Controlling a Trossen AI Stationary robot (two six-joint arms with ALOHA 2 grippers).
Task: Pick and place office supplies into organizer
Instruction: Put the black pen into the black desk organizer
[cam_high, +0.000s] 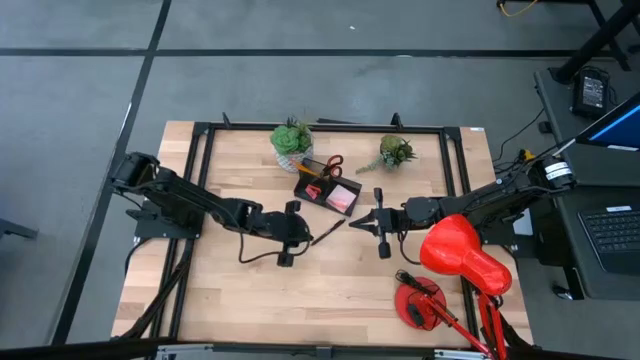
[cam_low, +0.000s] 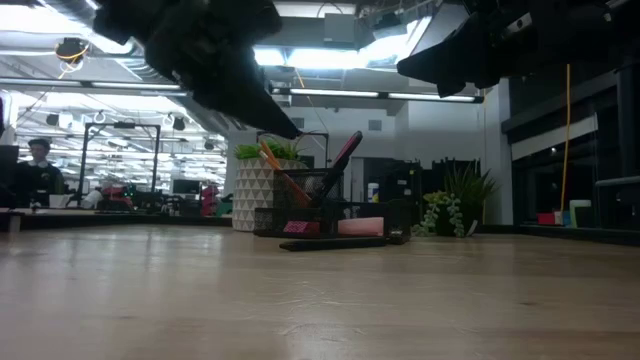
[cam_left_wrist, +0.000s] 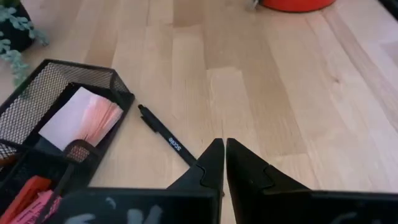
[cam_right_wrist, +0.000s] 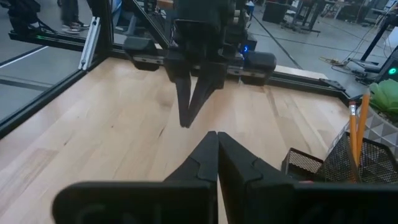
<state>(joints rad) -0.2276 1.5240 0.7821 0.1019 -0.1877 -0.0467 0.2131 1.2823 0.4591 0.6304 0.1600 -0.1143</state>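
Observation:
The black mesh organizer (cam_high: 322, 187) stands at the table's far middle, holding red-handled scissors (cam_high: 326, 166), an orange pencil (cam_right_wrist: 357, 134) and a pink sticky-note pad (cam_left_wrist: 84, 118). A black pen (cam_left_wrist: 163, 137) lies flat on the table just near-right of the organizer; it also shows in the low view (cam_low: 340, 243). My left gripper (cam_left_wrist: 224, 146) is shut and empty, hovering over the pen's near end, clear of the table (cam_low: 285, 128). My right gripper (cam_right_wrist: 216, 138) is shut and empty, just right of the pen (cam_high: 362, 224), facing the left gripper.
Two green plants, one in a white pot and one in a dark pot, stand at the far edge beside the organizer. A red desk lamp (cam_high: 462, 255) with its base (cam_high: 418, 303) stands at the near right. Bare wood (cam_high: 250, 290) lies at the near left.

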